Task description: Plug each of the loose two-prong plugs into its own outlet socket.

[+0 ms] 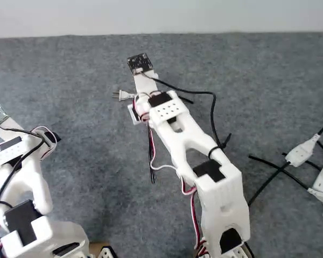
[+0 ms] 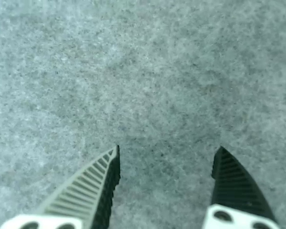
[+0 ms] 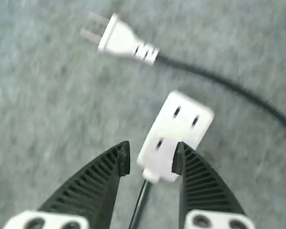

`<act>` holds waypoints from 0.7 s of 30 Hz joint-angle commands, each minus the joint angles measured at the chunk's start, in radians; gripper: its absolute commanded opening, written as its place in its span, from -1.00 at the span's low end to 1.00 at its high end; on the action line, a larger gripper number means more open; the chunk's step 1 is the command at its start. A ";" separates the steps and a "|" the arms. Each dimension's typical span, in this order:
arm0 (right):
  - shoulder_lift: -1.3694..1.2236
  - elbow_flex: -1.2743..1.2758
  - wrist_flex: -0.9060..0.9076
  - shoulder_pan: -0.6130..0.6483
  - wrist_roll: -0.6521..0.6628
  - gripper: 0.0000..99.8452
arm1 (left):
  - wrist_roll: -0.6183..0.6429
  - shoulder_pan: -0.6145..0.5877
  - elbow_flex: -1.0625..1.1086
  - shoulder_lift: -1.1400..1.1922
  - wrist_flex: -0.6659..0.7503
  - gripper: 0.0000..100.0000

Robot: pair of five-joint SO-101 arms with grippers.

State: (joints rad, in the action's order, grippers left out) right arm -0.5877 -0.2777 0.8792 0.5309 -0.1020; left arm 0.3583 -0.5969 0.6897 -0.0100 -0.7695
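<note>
While both arms stand over the grey felt-covered table, the left gripper hangs above bare felt, jaws apart. The right gripper is likewise spread. The white rectangular plastic outlet socket lies with its cord end between these jaws, unclamped. The white two-prong plug on its black cord lies just beyond the socket, unplugged.

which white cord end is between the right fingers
The socket, the block with slots in its face. The plug, with its two prongs, lies farther off on the carpet, clear of the fingers.
</note>
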 commanded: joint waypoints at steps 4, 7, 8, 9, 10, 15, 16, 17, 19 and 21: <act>-0.122 -0.310 0.107 -0.048 -0.011 -0.68 | -0.012 0.006 -0.008 -0.009 0.025 -0.41; -0.185 -0.394 0.157 -0.048 -0.011 -0.62 | -0.012 0.006 -0.008 -0.009 0.025 -0.41; -0.203 -0.414 0.165 -0.045 -0.011 -0.60 | -0.012 0.006 -0.008 -0.009 0.025 -0.41; -0.222 -0.440 0.170 -0.045 -0.009 -0.58 | -0.012 0.006 -0.008 -0.009 0.025 -0.41; -0.240 -0.465 0.179 -0.045 -0.009 -0.57 | -0.012 0.006 -0.008 -0.009 0.025 -0.41; -0.323 -0.566 0.242 -0.039 -0.009 -0.57 | -0.012 0.003 -0.008 -0.009 0.025 -0.41; -0.338 -0.585 0.249 -0.035 -0.009 -0.57 | -0.012 0.003 -0.008 -0.009 0.025 -0.41; -0.352 -0.605 0.260 -0.033 -0.009 -0.58 | -0.012 0.003 -0.008 -0.009 0.025 -0.41; -0.378 -0.646 0.285 -0.031 -0.009 -0.58 | -0.012 0.003 -0.008 -0.009 0.025 -0.41; -0.401 -0.683 0.314 -0.030 -0.005 -0.64 | -0.012 0.003 -0.008 -0.009 0.025 -0.41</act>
State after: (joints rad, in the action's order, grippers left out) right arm -0.9881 -0.8684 1.1538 0.4941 -0.1020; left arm 0.3583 -0.5969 0.6897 -0.0100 -0.7695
